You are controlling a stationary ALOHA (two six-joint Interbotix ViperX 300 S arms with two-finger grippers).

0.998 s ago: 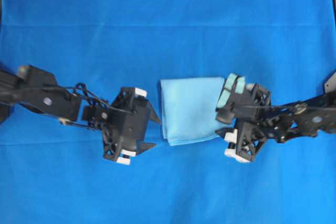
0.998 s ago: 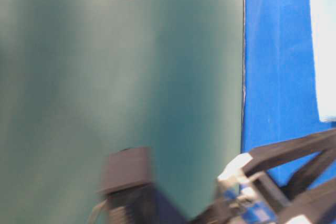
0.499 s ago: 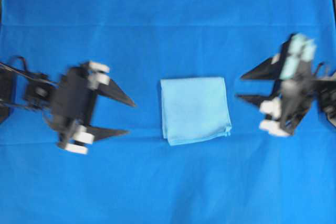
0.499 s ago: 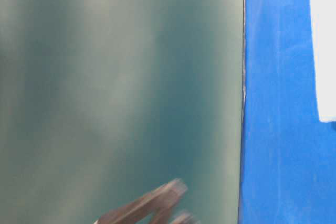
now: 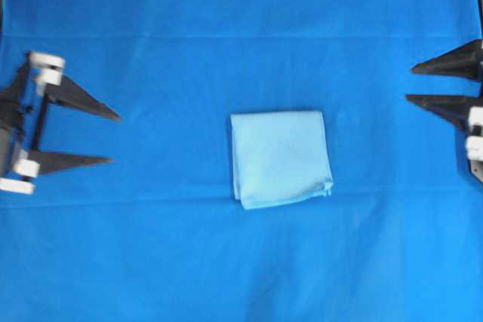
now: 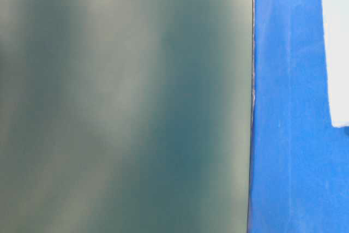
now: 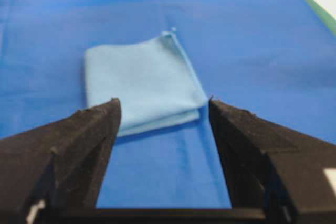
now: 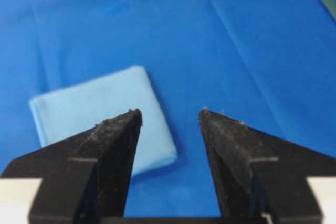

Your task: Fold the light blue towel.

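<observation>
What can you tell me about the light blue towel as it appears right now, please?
The light blue towel lies flat near the middle of the darker blue cloth, folded into a compact, roughly square stack. It looks like soft, fine-textured fabric in a pale sky blue. Layered edges show along its lower side in the overhead view and along the near edge in the left wrist view, and one corner sticks out slightly. Nothing touches it except the cloth beneath; both grippers stand well away from it, at the sides.
</observation>
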